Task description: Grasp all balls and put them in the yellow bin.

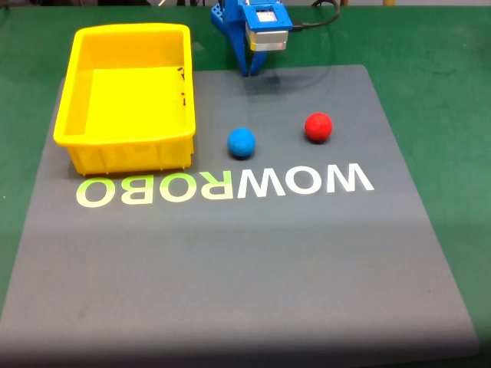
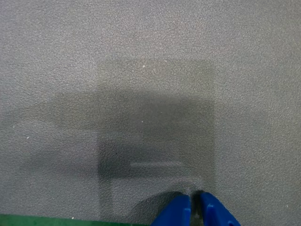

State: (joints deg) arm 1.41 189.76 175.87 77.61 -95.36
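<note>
Nothing is picked up yet: both balls lie on the grey mat [image 1: 230,261] and the yellow bin [image 1: 70,130] looks empty, so the task seems to be at its very start, before the first reach. In the fixed view the blue ball [image 1: 241,142] sits just to the right of the bin's near corner, apart from its wall, and the red ball [image 1: 318,127] lies further right, well apart from the blue one; both rest above the white and pale green lettering [image 1: 230,186] printed on the mat. The bin stands at the mat's left far corner, upright, open side up. The arm [image 1: 257,27] hangs at the far edge of the mat, behind the balls, with its gripper [image 1: 252,70] pointing down at bare mat. In the wrist view the gripper [image 2: 195,207] enters from the bottom edge with its two blue fingertips [image 2: 176,212] almost together, only a thin dark slit between them; it is clenched and holds nothing, and its shadow falls on empty mat ahead. Whether the tips touch the mat I cannot tell. The next move, as I judge it, calls for spreading the jaws wide enough for a ball, swinging out toward one of them, the blue ball being nearer the bin, and coming down over it squarely, since a round ball may roll off if nudged from one side.
</note>
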